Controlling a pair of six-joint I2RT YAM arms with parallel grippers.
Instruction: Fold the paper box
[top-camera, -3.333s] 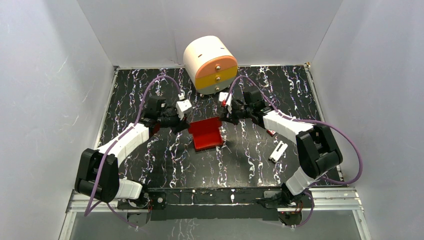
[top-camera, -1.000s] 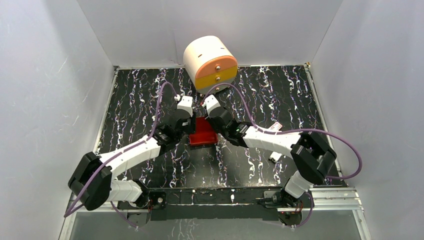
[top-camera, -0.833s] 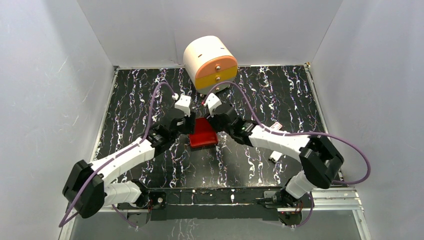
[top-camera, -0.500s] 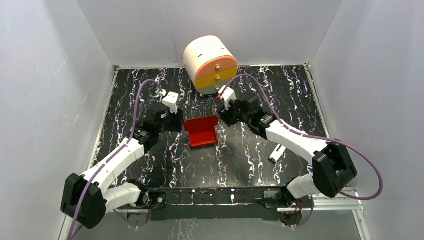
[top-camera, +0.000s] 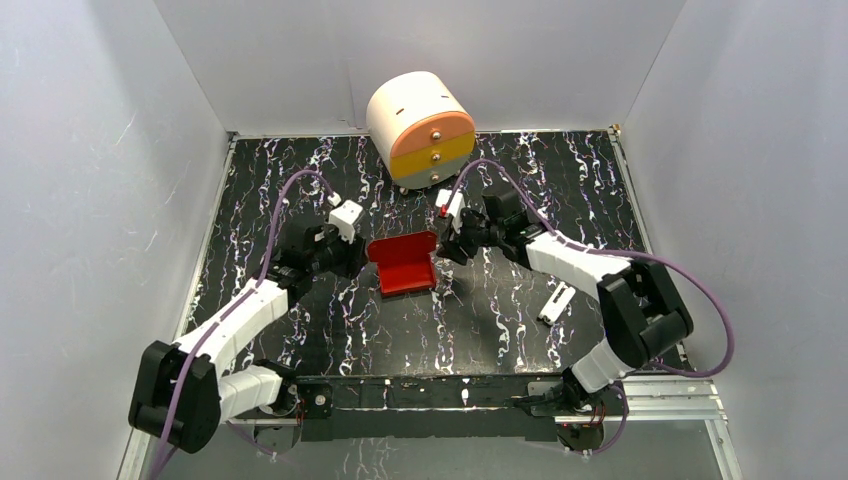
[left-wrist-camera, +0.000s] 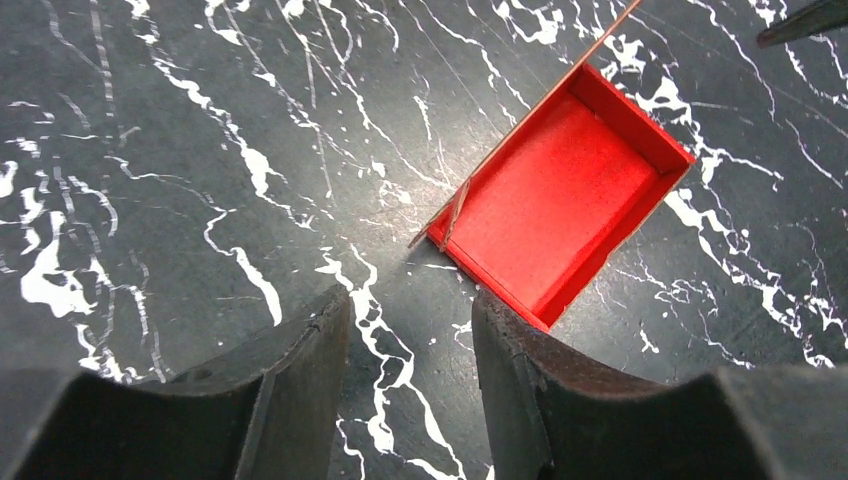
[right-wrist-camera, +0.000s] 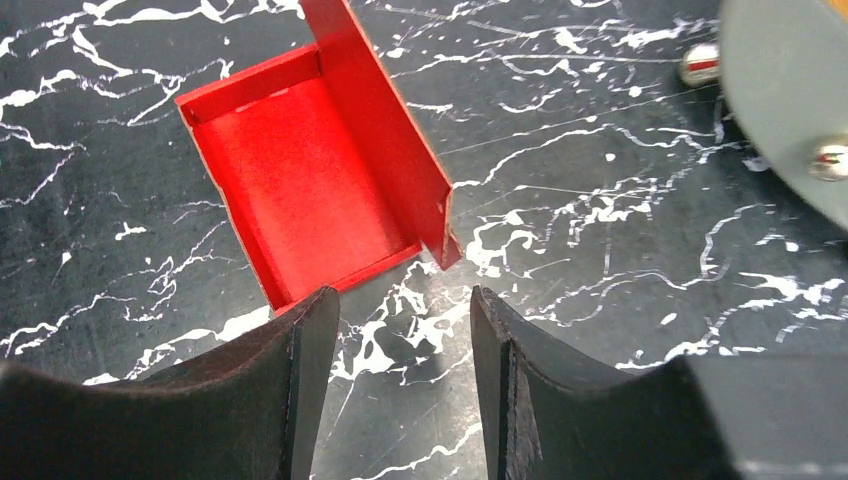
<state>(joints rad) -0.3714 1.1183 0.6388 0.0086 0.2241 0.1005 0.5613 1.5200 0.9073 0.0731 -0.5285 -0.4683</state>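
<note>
Left pincer (left-wrist-camera: 410, 325), right pincer (right-wrist-camera: 405, 315) withdrawn — paper box (top-camera: 405, 270) (open-topped) released.

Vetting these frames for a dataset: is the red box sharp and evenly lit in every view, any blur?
Top external: the paper box is evenly lit, without glare. Left wrist: box sharp, the left gripper dark and soft in the foreground. Right wrist: box sharp, the drawer unit blurred at the top right.
</note>
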